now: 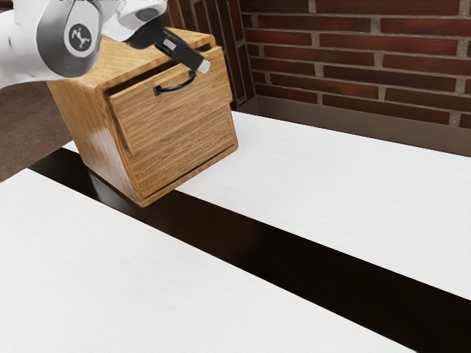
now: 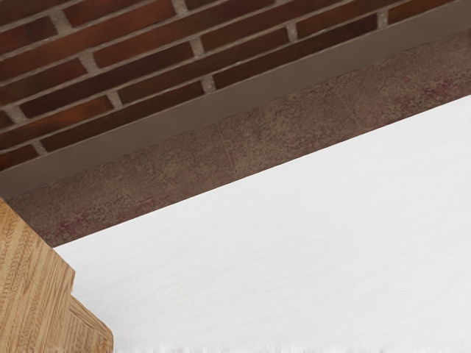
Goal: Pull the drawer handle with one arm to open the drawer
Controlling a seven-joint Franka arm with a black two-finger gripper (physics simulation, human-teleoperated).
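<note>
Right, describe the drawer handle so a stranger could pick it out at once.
Find the wooden cabinet on the white table by the brick wall. Its upper drawer sticks out slightly; the handle is the thin black curved bar on its front, the wood's only dark fitting.

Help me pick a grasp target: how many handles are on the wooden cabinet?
1. The black handle is on the upper drawer front, just under the end effector; the far sides of the cabinet are hidden.
</note>
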